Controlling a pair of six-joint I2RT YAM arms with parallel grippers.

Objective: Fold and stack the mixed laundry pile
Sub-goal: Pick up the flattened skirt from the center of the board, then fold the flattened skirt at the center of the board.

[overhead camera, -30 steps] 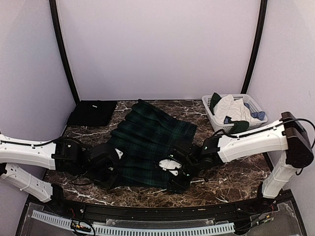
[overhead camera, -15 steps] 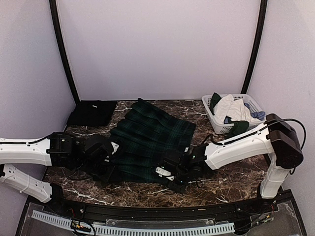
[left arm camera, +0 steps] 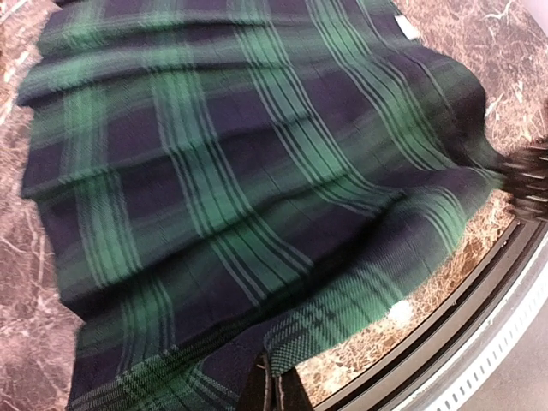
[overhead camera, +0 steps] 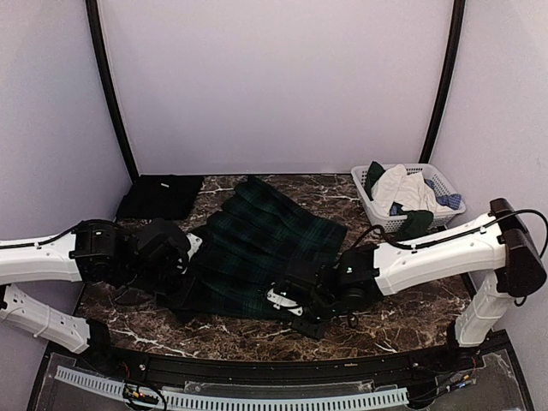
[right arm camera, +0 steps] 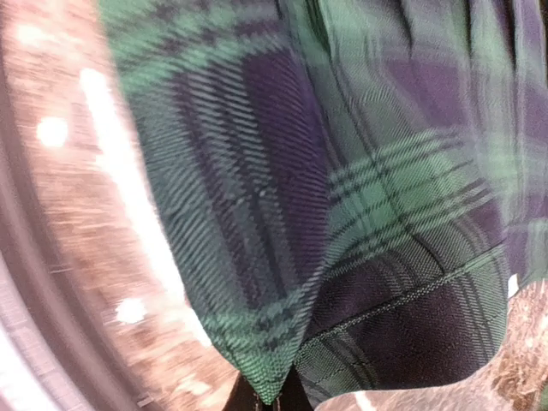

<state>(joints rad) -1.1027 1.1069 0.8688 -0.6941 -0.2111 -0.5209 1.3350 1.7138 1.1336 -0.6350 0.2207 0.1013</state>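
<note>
The green-and-navy tartan pleated skirt (overhead camera: 267,244) lies spread on the marble table, its pleats filling the left wrist view (left arm camera: 231,180). My left gripper (overhead camera: 190,276) is shut on the skirt's near-left hem, the cloth pinched between its fingertips (left arm camera: 272,390). At the near-right, my right gripper (overhead camera: 289,300) is shut on a corner of the hem (right arm camera: 274,396), with tartan draped in front of it (right arm camera: 342,188). A folded black cloth (overhead camera: 160,196) lies at the back left. More garments, a white one (overhead camera: 402,187) and a bluish one (overhead camera: 448,201), sit in the basket.
The white slatted basket (overhead camera: 431,219) stands at the back right, a dark green piece (overhead camera: 374,176) hanging over its rim. Brown marble tabletop (overhead camera: 394,317) shows round the skirt. A black rail (overhead camera: 257,364) runs along the near edge, close on the near side of both grippers.
The right gripper has gone from open to shut on the skirt's near-right hem. The left arm has risen a little with its hem.
</note>
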